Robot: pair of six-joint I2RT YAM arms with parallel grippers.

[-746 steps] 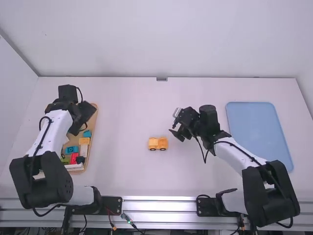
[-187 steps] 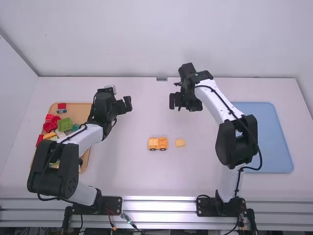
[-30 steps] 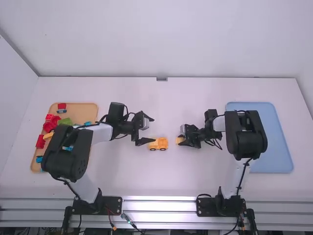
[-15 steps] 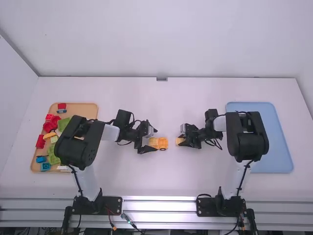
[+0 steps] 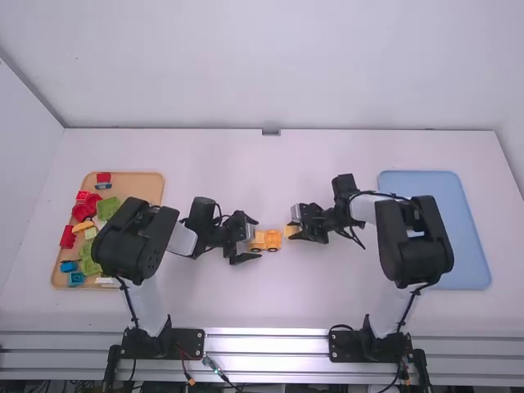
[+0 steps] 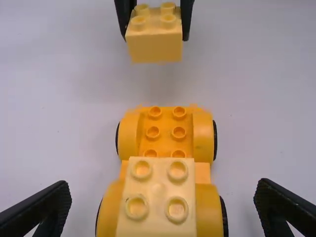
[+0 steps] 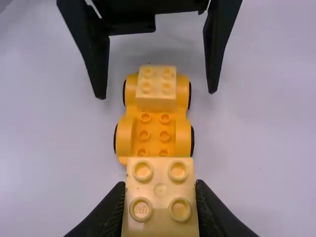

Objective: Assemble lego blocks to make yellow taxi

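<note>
At the left lies the tray (image 5: 144, 185) of spare blocks. Right of it, the left gripper (image 6: 163, 189) stands spread, one finger on the near side of the car (image 7: 155, 131), one on the far; closing evenly and lightly there should steady it without skewing it. The car sits mid-table, a pale block (image 6: 158, 202) on its left end, bare studs (image 7: 164, 134) on its right. Just beyond that end, the right gripper (image 7: 160, 190) pinches a second block (image 6: 155, 47), apparently raised and fairly level. It wants bringing left, squared over those studs, then pressing straight down; any tilt could catch a stud or shove the car.
</note>
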